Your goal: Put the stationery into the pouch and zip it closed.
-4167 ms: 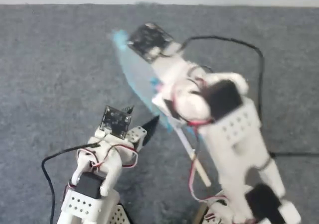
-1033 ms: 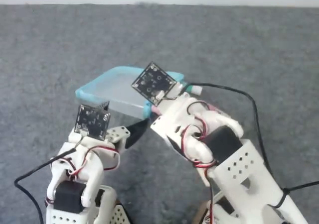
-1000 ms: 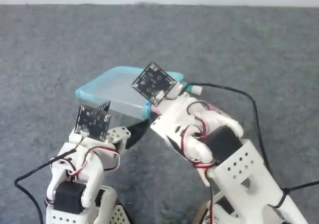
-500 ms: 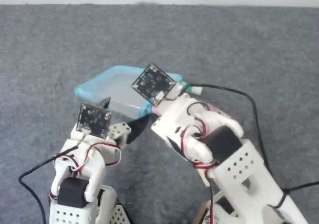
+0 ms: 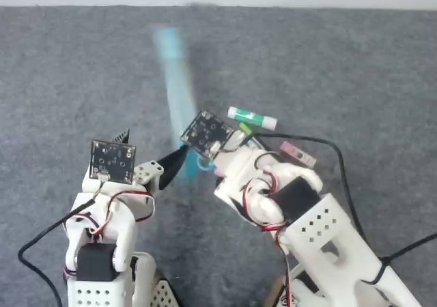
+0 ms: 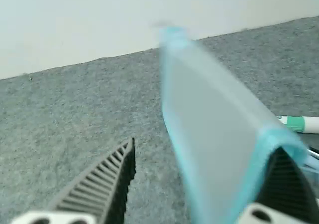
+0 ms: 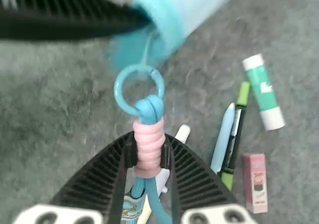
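Gripping the pull cord (image 7: 148,154) of a pouch (image 5: 175,82) tipped up on edge.
The right gripper (image 7: 148,140) is clenched on the cord's pink bead, and the cord's blue ring (image 7: 139,88) sits at the pouch's near corner. The left gripper (image 6: 204,152) is spread wide, one finger against that corner. The glue stick (image 5: 252,118), green pen (image 7: 238,124), blue pen (image 7: 222,144) and pink eraser (image 5: 298,154) lie on the grey mat (image 5: 68,82) beside the right arm.

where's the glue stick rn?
In the high view the glue stick lies on the grey carpet on the right arm's side, just past the right gripper, beside the green pen and outside the pouch.
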